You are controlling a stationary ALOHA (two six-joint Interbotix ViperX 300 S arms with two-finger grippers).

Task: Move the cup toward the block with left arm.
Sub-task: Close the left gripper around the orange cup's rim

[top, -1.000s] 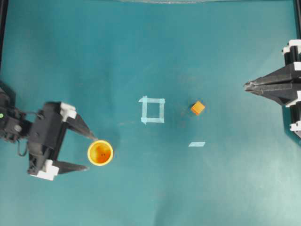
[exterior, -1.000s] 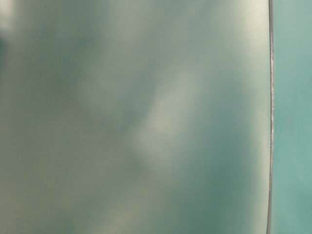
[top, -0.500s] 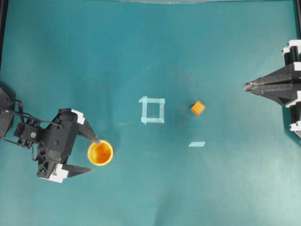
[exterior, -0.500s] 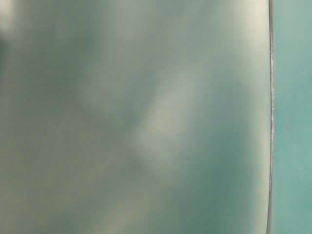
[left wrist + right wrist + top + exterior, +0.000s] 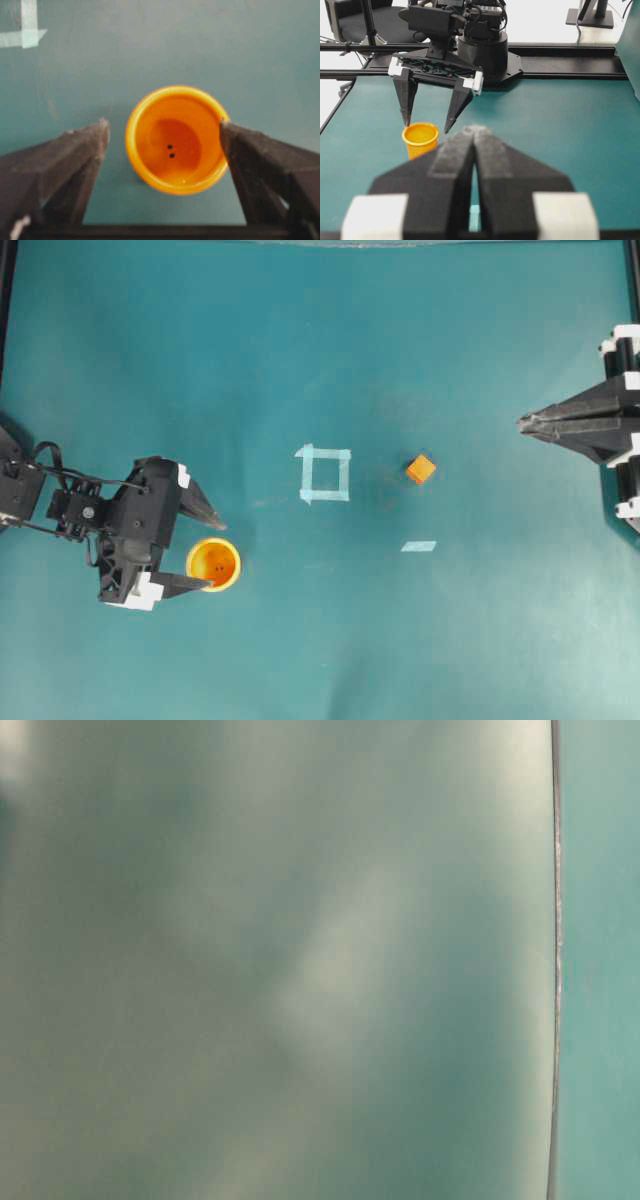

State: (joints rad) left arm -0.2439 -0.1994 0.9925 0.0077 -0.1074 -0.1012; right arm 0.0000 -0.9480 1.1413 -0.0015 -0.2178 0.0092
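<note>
The cup [image 5: 214, 565], yellow-rimmed and orange inside, stands upright on the teal table at the left. My left gripper [image 5: 216, 552] is open and straddles it. In the left wrist view the cup [image 5: 175, 142] sits between the fingertips of the left gripper [image 5: 163, 123]; one fingertip [image 5: 225, 127] touches the rim, the other stands apart. The right wrist view shows the cup [image 5: 420, 141] under the left gripper [image 5: 427, 127]. The block [image 5: 421, 469], a small orange cube, lies right of centre. My right gripper [image 5: 524, 422] is shut and empty at the right edge, also seen as the right gripper [image 5: 472, 129].
A pale blue tape square [image 5: 324, 474] lies between cup and block, and a tape strip [image 5: 419, 546] sits below the block. The left arm's base [image 5: 482, 55] stands at the table's left end. The table-level view is a blur.
My left gripper has moved right and turned, so its open fingers now stand on either side of the cup. Cup, block and right arm have not moved.
</note>
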